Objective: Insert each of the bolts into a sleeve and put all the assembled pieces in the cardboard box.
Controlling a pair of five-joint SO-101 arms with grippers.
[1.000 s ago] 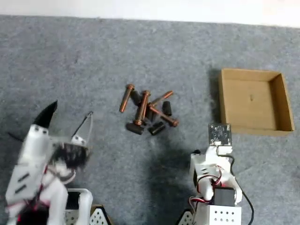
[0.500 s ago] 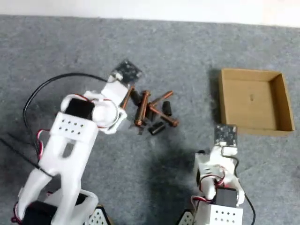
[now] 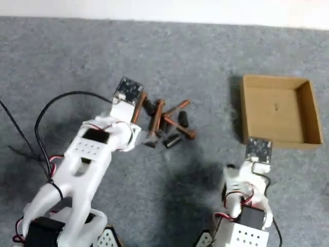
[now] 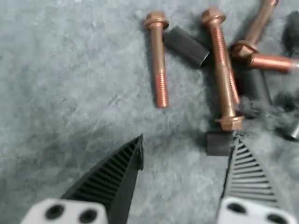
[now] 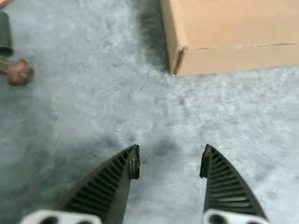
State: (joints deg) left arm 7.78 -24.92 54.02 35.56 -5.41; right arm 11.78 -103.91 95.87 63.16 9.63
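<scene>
Several copper bolts [image 3: 156, 118] and short black sleeves [image 3: 182, 119] lie in a loose pile at the table's middle. My left arm [image 3: 95, 149] stretches over the pile's near-left side. My left gripper [image 4: 187, 140] is open just above the carpet, holding nothing. A black sleeve [image 4: 218, 142] lies against one fingertip, with a bolt head [image 4: 229, 122] touching it. A single bolt [image 4: 158, 60] lies apart beyond the jaws. My right gripper [image 5: 170, 158] is open and holds nothing, a short way in front of the cardboard box [image 5: 224, 53].
The cardboard box [image 3: 241, 110] sits at the right with nothing inside. Grey carpet covers the table. A black cable [image 3: 46, 118] loops left of the left arm. One bolt end [image 5: 16, 72] shows off to the side of the right gripper.
My left arm swung from the near-left corner out over the pile, then drew back slightly. The right arm edged toward the box.
</scene>
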